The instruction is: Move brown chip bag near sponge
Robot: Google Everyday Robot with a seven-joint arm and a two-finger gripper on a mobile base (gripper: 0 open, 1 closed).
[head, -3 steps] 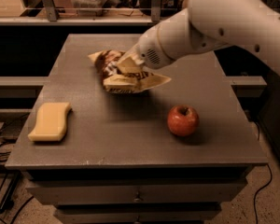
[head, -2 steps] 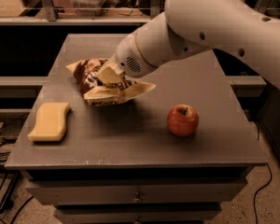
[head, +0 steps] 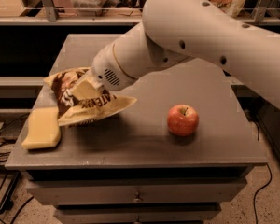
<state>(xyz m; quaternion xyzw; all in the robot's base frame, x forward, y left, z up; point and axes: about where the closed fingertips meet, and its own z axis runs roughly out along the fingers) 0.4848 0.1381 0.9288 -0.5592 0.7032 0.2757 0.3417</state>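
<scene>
Over the last second the gripper (head: 87,93) has carried the brown chip bag (head: 91,107) from the back middle of the desk (head: 144,146) across to its left side. A second ago a wide stretch of bare top lay between bag and sponge (head: 42,128); now the bag's lower left corner comes right up to the sponge's right edge. Whether the two touch I cannot tell, since the corner may only overlap the sponge from this angle. The sponge has shifted a little to the left and toward the front; the apple (head: 182,119) lies where it lay before, well apart to the right.

For the task this means the carrying is nearly done: the bag is already near the sponge, and what seems left is to finish letting go (best without shoving the sponge further toward the desk's left edge, which is close by).

The fingers (head: 83,88) are opening at the bag's upper middle, one cream finger showing flat against its face, the other hidden behind it. The bag is crumpled, dark brown with tan edges and white lettering, tilted so that its right end flares out flat like a fin. A shadow beneath suggests that this end hangs a little above the desk. The big white arm (head: 200,36) reaches in from the upper right
</scene>
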